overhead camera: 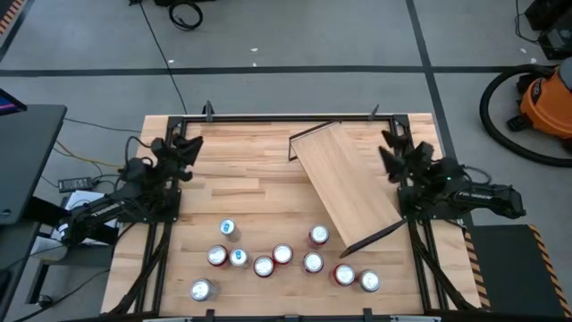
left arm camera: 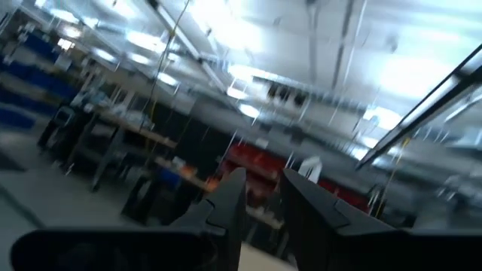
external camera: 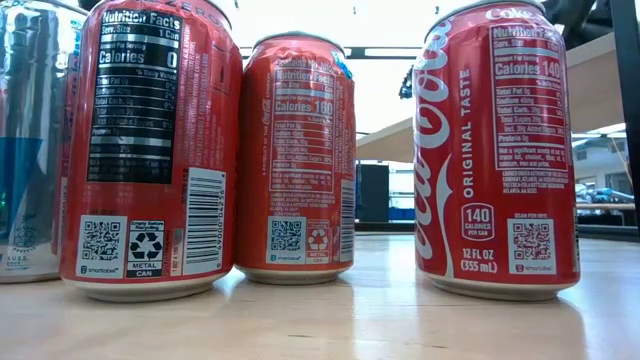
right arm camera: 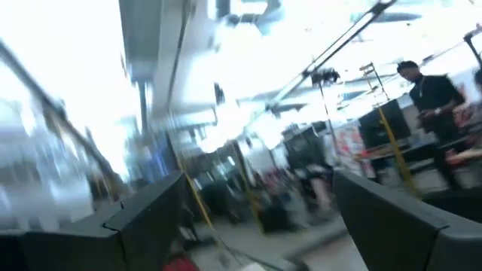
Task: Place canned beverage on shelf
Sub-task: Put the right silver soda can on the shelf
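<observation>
No can is in hand yet, so the step is choosing one: a red can at the right end of the cluster, such as the Coca-Cola can (external camera: 497,150), stands nearest the shelf (overhead camera: 347,185), lying diagonally right of centre. The left gripper (overhead camera: 188,146) rests closed and empty far left. The right gripper (overhead camera: 394,154) stands well open, holding nothing.

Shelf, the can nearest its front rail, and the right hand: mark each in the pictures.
shelf (overhead camera: 344,183): high view, middle of the bare plank.
can nearest the front rail (overhead camera: 318,235): high view, its top.
right hand (overhead camera: 391,143): high view, between its fingertips.
</observation>
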